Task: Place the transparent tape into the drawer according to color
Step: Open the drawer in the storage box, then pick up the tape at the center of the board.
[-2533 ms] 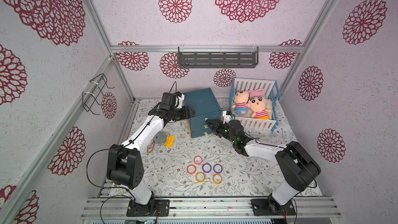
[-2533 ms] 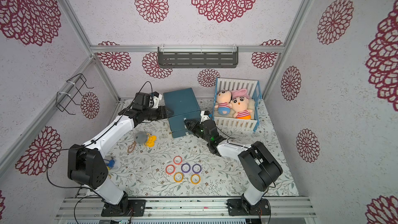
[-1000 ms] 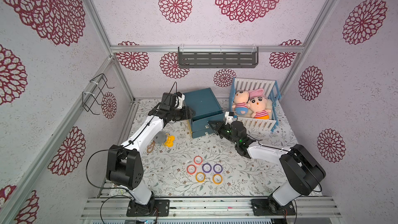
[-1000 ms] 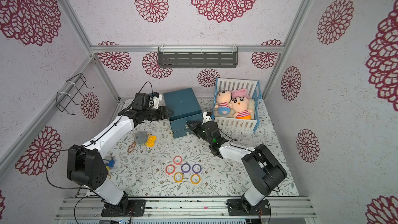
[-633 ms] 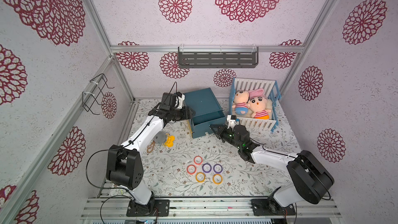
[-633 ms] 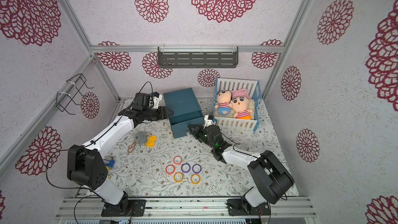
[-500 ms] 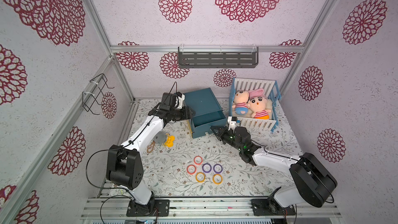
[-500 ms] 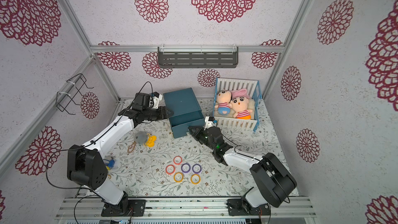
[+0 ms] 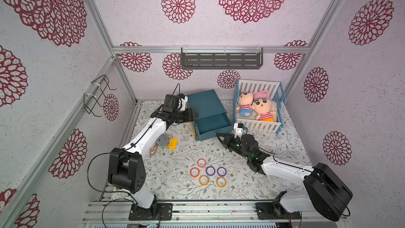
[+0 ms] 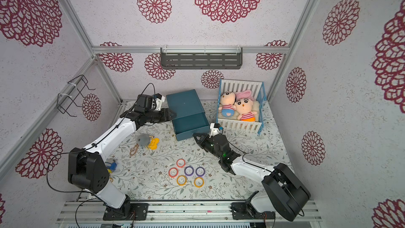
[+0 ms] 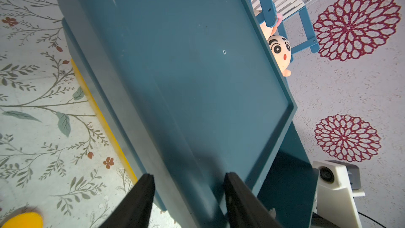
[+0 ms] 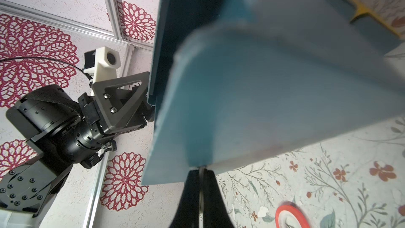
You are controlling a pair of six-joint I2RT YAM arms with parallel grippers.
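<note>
A teal cabinet [image 9: 203, 104] is seen at 12 o'clock on the floral table [image 9: 285, 150], its top drawer [image 9: 213, 133] pulled out toward 6 o'clock; nothing is seen inside the drawer. At 3 o'clock of the cabinet a white and blue crib [image 9: 258, 126] is stood, and two plush dolls [image 9: 263, 109] are laid in it side by side.

The transparent tape [image 9: 210, 170] is left on the table at 6 o'clock of the drawer, well apart from it: six rings in a loose cluster, two red-orange at 10 o'clock, two purple in the middle, two yellow at 6 o'clock.

The left gripper [image 9: 194, 115] is set at the cabinet's 9 o'clock side; in the wrist view its fingers [image 11: 144, 194] are spread with the cabinet's edge between them, though contact cannot be told. The right gripper [image 9: 219, 135] is nearly closed on a thin part of the drawer, its tip just at the drawer's front corner at 5 o'clock.
</note>
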